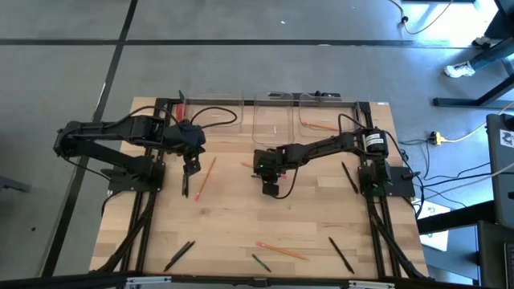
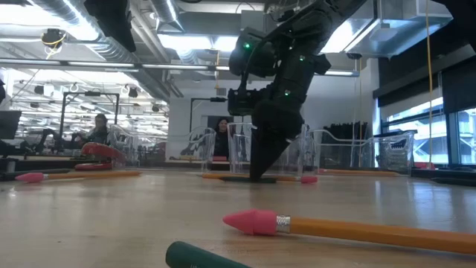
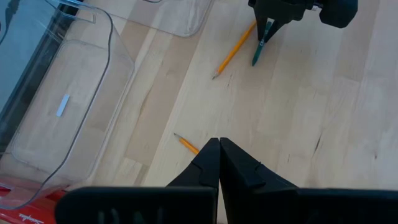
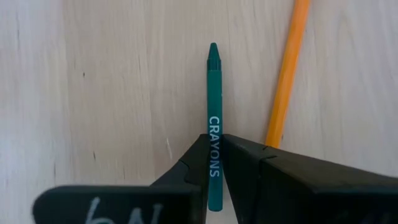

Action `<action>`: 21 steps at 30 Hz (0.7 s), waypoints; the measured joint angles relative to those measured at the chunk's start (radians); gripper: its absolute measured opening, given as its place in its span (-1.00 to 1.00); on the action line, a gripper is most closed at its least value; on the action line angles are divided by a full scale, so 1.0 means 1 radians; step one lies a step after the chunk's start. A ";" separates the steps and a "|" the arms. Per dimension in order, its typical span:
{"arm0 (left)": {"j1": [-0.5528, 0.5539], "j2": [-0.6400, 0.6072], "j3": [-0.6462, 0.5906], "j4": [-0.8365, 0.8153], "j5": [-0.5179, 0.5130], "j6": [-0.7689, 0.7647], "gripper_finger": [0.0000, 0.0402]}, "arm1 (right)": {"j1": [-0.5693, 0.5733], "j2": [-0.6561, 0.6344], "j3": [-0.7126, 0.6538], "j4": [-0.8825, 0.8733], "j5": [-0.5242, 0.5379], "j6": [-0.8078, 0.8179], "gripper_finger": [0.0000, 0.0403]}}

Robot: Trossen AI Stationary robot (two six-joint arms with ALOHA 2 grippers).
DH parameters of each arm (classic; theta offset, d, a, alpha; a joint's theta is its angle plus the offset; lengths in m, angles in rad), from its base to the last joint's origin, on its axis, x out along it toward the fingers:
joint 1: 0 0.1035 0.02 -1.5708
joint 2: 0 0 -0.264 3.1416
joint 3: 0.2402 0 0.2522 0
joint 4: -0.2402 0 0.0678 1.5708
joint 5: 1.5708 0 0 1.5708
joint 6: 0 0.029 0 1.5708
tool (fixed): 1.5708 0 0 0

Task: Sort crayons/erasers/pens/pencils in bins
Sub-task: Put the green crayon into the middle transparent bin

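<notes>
Green crayon [image 4: 214, 118] marked "CRAYONS" is pinched in my right gripper [image 4: 213, 155], centre frame. An orange pencil [image 4: 286, 71] lies just right of it.

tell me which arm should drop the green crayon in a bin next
Right. Its tool is already shut on the green crayon, near the bins. The left tool is shut and holds nothing.

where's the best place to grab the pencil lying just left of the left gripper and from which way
Take the pencil near mid-shaft, coming straight down from above with the fingers set across its width. It lies flat on bare table, slanted, with nothing touching it, so both long sides are free. The left gripper, shut, sits right beside it. The right gripper already holds a crayon.
</notes>
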 joint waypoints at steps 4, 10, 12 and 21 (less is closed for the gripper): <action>0.000 0.000 0.000 0.000 0.000 0.000 -1.00 | 0.000 0.000 0.000 0.010 -0.001 -0.021 -0.79; 0.000 0.000 0.000 0.000 0.000 0.000 -1.00 | 0.000 0.000 0.000 0.010 -0.001 -0.021 -0.86; 0.000 0.000 0.000 0.000 0.000 0.000 -1.00 | 0.000 0.000 0.000 0.013 -0.001 -0.018 -0.90; 0.000 0.000 0.000 0.000 0.000 0.000 -1.00 | 0.000 0.000 0.002 0.016 0.000 -0.021 -0.75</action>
